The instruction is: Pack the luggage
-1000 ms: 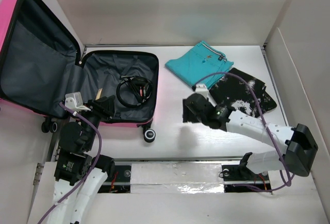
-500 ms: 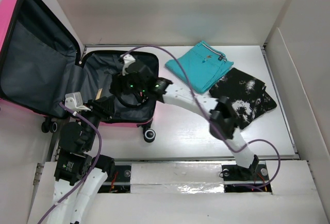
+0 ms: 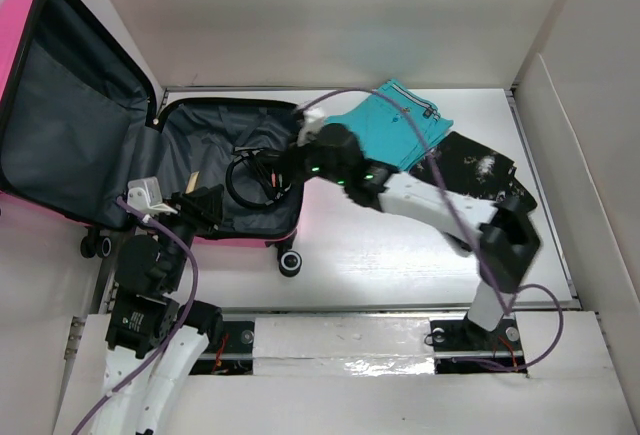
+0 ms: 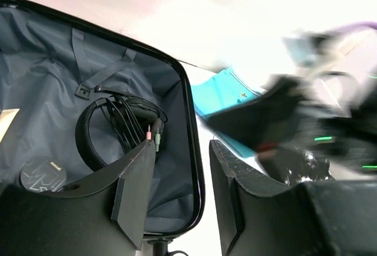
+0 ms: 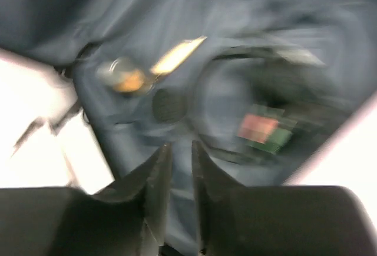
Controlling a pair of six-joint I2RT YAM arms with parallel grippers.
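Top external view: open bright-pink hard-shell suitcase (image 3: 70, 125) lies under right gripper (image 3: 287, 161), its fingers nearly together and empty, beside black coiled headphones (image 3: 262, 173). Left gripper (image 3: 205, 203) gapes empty at the suitcase's near edge.

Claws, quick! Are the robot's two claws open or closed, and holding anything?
Left claw: open, holding nothing.
Right claw: looks closed and empty, but the picture is blurry.
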